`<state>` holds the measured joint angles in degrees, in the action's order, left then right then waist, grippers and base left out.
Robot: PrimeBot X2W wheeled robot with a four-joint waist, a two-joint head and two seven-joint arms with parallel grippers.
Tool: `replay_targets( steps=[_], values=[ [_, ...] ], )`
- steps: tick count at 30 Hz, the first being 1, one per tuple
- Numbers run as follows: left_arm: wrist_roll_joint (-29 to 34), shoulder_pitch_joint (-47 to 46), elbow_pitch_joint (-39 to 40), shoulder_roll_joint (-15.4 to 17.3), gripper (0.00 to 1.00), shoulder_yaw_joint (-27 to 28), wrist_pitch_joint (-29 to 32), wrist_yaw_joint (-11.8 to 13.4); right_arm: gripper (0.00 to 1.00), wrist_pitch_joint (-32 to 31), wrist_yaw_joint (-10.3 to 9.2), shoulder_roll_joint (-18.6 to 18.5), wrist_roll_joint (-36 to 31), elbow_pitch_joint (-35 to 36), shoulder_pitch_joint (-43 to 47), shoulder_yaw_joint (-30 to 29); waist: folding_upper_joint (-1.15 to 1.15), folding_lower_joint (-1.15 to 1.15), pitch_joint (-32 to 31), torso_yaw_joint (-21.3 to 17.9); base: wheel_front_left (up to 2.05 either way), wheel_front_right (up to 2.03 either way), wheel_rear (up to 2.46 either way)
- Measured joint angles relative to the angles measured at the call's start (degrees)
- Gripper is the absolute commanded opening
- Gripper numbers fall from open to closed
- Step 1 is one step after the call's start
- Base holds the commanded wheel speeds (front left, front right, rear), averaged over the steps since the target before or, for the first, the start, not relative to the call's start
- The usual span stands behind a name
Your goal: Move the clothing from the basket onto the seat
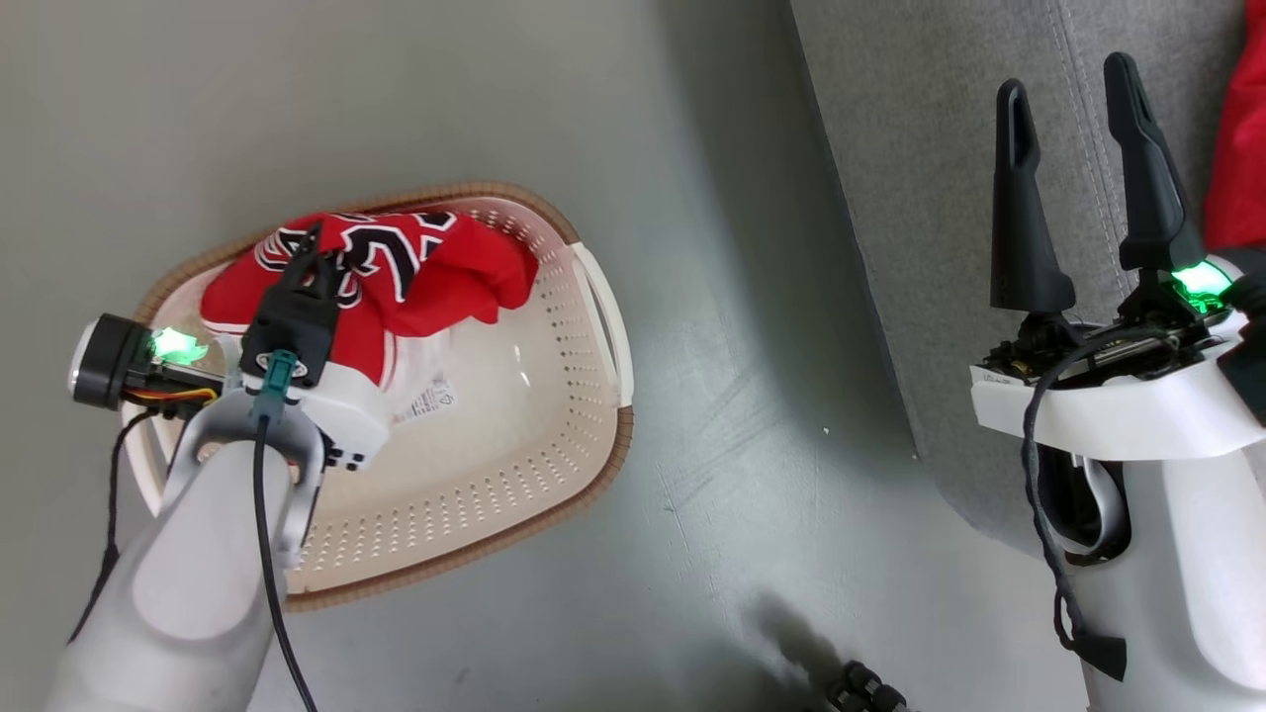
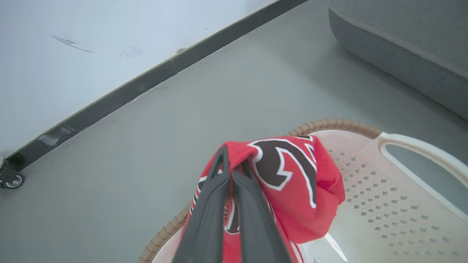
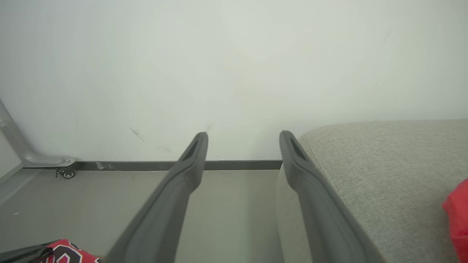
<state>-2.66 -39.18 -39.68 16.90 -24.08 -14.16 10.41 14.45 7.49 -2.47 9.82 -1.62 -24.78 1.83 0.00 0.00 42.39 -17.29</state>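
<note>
Far left first: the jersey (image 1: 435, 262) is seen bunched up at the upper-left end of the basket (image 1: 554, 475) in the head view. A fold of it is pinched tight between the closed fingers of the left gripper (image 1: 313, 247). The basket is sat on the grey floor (image 1: 752, 346), with a strip of floor left between it and the seat (image 1: 940, 198). Over the seat's edge the right gripper (image 1: 1066, 84) is held with fingers spread wide, nothing gripped. Far right, a plain red garment (image 1: 1236, 148) is laid on the seat.
</note>
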Motion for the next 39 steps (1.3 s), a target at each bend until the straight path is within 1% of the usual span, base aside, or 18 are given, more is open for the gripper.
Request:
replay_targets(
  steps=[8,16,23,25,31,39],
  values=[
    [-1.25,3.02,7.5,-0.44,0.0,1.53,-0.05,1.2,1.0,0.0,0.0,-0.02,-3.11,-1.86,0.12,-0.67,0.0,0.0,-3.44,1.71,0.0,0.0,0.0],
    [-1.32,5.0,13.63,-0.26,0.0,1.3,-0.08,1.09,1.0,0.0,0.0,-0.05,-4.83,-3.2,0.14,-1.2,0.0,0.0,-7.49,3.59,0.0,0.0,0.0],
    [-1.34,6.15,16.94,0.05,0.0,0.58,-0.32,-0.2,1.0,0.0,0.0,-0.13,-6.78,-5.0,0.15,-0.98,0.0,0.0,-10.94,5.09,0.0,0.0,0.0],
    [-1.41,6.7,18.0,0.55,0.0,0.15,-0.32,-1.41,1.0,0.0,0.0,-0.18,-7.38,-6.45,0.18,-0.55,0.0,0.0,-12.77,5.87,0.0,0.0,0.0],
    [-2.82,7.32,19.09,1.33,0.0,-0.03,-0.32,-2.98,1.0,0.0,0.0,-0.46,-8.49,-9.78,0.65,0.75,0.0,0.0,-16.61,7.5,0.0,0.0,0.0],
    [-5.04,9.03,19.39,1.07,0.0,0.48,-0.33,-4.9,1.0,0.0,0.0,-1.49,-9.75,-13.28,2.61,1.66,0.0,0.0,-21.94,9.52,0.0,0.0,0.0]
  ],
)
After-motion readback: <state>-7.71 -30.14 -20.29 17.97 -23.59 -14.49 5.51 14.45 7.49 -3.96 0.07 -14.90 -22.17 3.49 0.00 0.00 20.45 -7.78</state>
